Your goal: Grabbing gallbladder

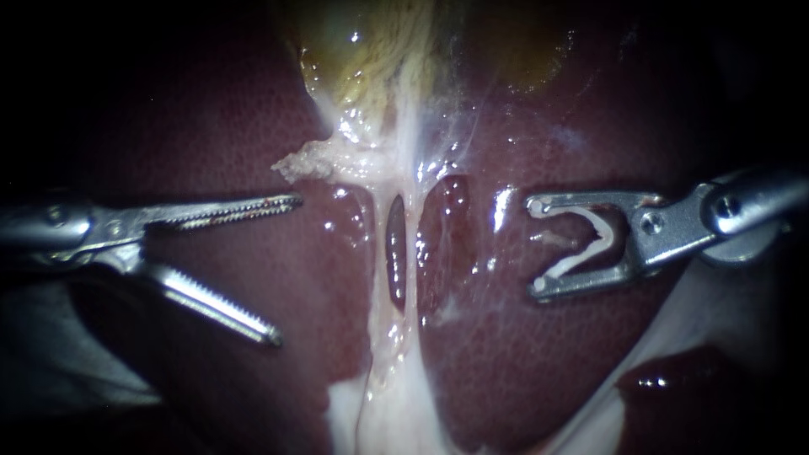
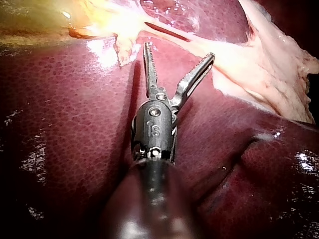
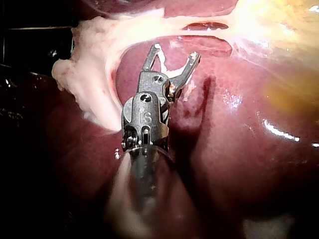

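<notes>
The yellow-green gallbladder (image 1: 371, 50) lies at the top middle of the endoscope view. Pale strands run down from it over the dark red liver (image 1: 253, 109). My left instrument (image 1: 285, 270) hovers left of the strands, its serrated jaws wide open and empty. In the left wrist view its jaws (image 2: 179, 52) stand open over the liver, just short of the gallbladder (image 2: 40, 20) and a pale tissue flap (image 2: 123, 50). My right instrument (image 1: 537, 247) sits right of the strands, jaws open, with an open white clip loaded between them. Its jaws (image 3: 175, 52) grip no tissue.
Two pale tubes (image 1: 413, 253) run down the middle with a dark slit-like window (image 1: 396, 253) between them. A lump of whitish fatty tissue (image 3: 89, 59) lies beside the right instrument. Liver (image 2: 65, 124) surrounds everything.
</notes>
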`<state>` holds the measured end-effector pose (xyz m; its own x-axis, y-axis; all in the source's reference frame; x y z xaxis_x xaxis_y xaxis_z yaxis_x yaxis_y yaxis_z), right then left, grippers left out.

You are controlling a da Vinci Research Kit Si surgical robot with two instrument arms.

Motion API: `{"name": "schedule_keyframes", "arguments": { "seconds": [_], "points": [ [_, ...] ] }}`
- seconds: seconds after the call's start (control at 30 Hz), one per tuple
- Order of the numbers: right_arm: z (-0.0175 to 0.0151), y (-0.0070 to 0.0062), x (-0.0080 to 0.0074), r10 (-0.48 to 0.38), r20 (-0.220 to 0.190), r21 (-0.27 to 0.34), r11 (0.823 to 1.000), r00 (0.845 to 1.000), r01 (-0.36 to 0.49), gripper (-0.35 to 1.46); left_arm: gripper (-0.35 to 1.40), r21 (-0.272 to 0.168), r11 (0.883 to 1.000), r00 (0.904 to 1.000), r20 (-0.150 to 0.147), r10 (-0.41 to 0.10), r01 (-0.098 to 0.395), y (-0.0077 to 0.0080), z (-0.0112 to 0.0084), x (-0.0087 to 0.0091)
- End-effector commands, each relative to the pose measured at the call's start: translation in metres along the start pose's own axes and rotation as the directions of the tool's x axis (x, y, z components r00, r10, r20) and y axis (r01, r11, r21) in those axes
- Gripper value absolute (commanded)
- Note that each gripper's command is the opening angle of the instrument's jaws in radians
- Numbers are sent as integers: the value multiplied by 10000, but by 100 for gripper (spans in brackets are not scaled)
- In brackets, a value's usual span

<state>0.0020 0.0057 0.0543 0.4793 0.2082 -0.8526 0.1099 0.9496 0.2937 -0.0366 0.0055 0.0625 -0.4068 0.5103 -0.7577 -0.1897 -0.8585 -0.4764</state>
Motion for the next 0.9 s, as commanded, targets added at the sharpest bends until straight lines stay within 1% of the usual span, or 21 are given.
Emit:
{"name": "schedule_keyframes", "arguments": {
  "seconds": [0.03, 0.07, 0.1, 0.17, 0.23, 0.33, 0.4, 0.53, 0.57, 0.63, 0.7, 0.77, 0.87, 0.9],
  "points": [
    [0, 0, 0, -12, 1, -9, 10000, 10000, 12, 50, 99, -9, 9998, 9998, 5, -218, 218, 0, -1, 1],
    [0, 0, 0, -12, 1, -9, 10000, 10000, 12, 50, 99, 13, 9987, 9987, 12, -515, 515, 0, -2, 1],
    [0, 0, 0, -12, 1, -9, 10000, 10000, 12, 50, 99, 237, 9964, 9966, 12, -820, 820, -2, -5, 2],
    [0, 0, 0, -12, 1, -10, 10000, 10000, 12, 50, 99, 610, 9934, 9953, -4, -972, 970, -6, -9, 6],
    [0, 0, 0, -12, 1, -10, 10000, 10000, 12, 50, 99, 1043, 9871, 9925, -38, -1220, 1217, -13, -13, 12],
    [0, 0, 0, -11, 1, -10, 10000, 10000, 11, 50, 97, 1404, 9803, 9902, -62, -1393, 1387, -28, -18, 20],
    [1, 0, 0, -13, 1, -10, 10000, 10000, 13, 50, 95, 1561, 9765, 9887, -73, -1497, 1490, -39, -19, 22],
    [1, 0, 0, -14, 1, -10, 10000, 10000, 14, 50, 92, 1850, 9675, 9848, -114, -1732, 1723, -60, -12, 16],
    [1, 0, 0, -15, 1, -10, 10000, 10000, 15, 50, 90, 1868, 9648, 9825, -136, -1858, 1851, -64, -9, 13],
    [1, 0, 0, -15, 2, -12, 10000, 10000, 15, 50, 89, 1803, 9634, 9799, -151, -1987, 1981, -70, -3, 8],
    [1, 0, 0, -16, 2, -12, 10000, 10000, 16, 50, 84, 1687, 9581, 9727, -192, -2314, 2313, -74, 2, 3],
    [1, 0, 0, -16, 2, -12, 10000, 10000, 16, 50, 77, 1589, 9544, 9674, -242, -2521, 2527, -76, 7, -1],
    [1, 0, 0, -15, 3, -14, 10000, 10000, 15, 50, 65, 1512, 9468, 9584, -186, -2848, 2843, -74, 11, -4],
    [1, 0, 0, -14, 3, -14, 10000, 10000, 14, 50, 60, 1489, 9455, 9568, -189, -2902, 2897, -73, 12, -4]
  ]
}}
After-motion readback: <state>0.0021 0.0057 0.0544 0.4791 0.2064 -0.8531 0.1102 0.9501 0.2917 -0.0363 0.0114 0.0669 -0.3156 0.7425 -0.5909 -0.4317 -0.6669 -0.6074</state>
